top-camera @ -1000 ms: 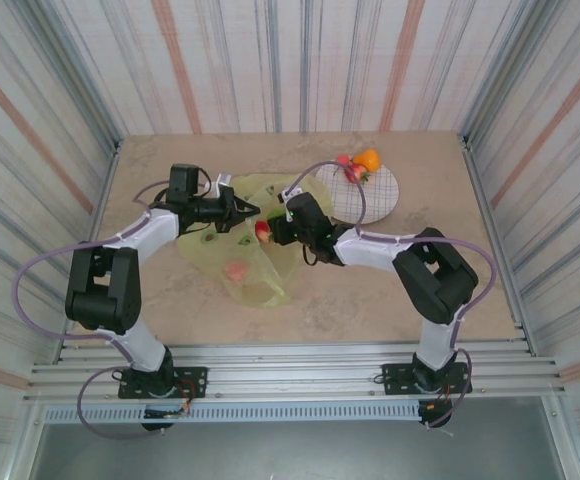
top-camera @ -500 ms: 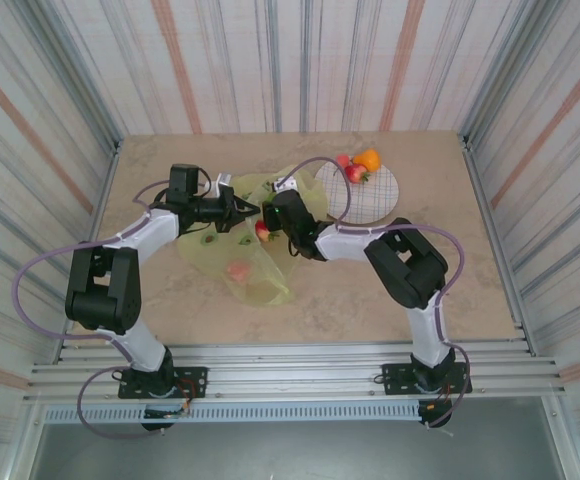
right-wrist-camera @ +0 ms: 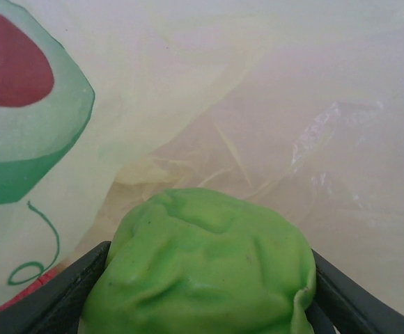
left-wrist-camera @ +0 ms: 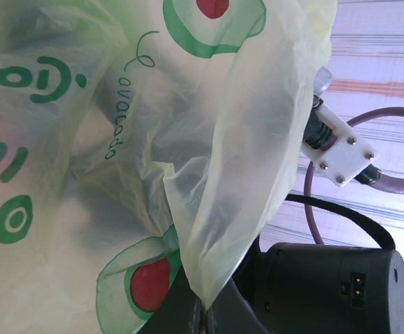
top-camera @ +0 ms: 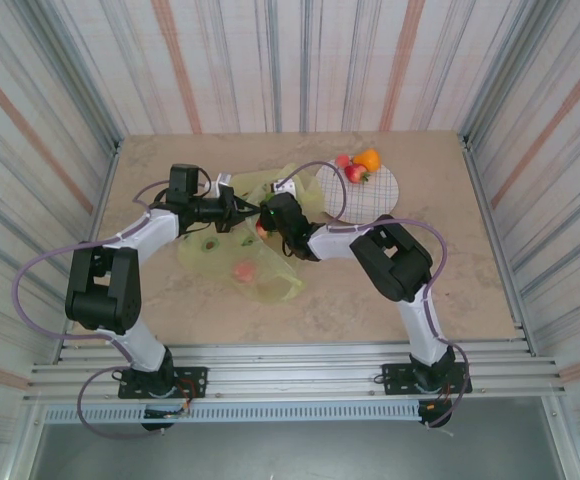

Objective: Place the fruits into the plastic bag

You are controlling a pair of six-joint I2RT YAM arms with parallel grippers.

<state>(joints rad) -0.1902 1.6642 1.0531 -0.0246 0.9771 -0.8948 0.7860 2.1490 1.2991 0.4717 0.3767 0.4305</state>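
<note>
The yellow-green plastic bag [top-camera: 220, 252] with avocado prints lies left of centre on the table. My left gripper [top-camera: 240, 212] is shut on a fold of the bag's rim [left-wrist-camera: 216, 229] and holds it lifted. My right gripper [top-camera: 266, 221] is at the bag's mouth, shut on a lumpy green fruit [right-wrist-camera: 202, 264], with bag film [right-wrist-camera: 272, 118] all around it. A red fruit [top-camera: 260, 229] shows right beside that gripper. A pinkish-red fruit [top-camera: 241, 271] lies inside the bag. An orange [top-camera: 370, 159] and two red fruits [top-camera: 355, 173] sit on the white grid plate [top-camera: 375, 198].
The plate stands at the back right, close to the bag's right side. The two arms meet over the bag, and the right arm's wrist housing [left-wrist-camera: 327, 285] and its cable [left-wrist-camera: 369, 118] sit close behind the left gripper. Striped walls enclose the table.
My right gripper has moved a little farther into the bag's mouth with the green fruit. The bag's near part has shifted slightly. The left gripper has held still.
</note>
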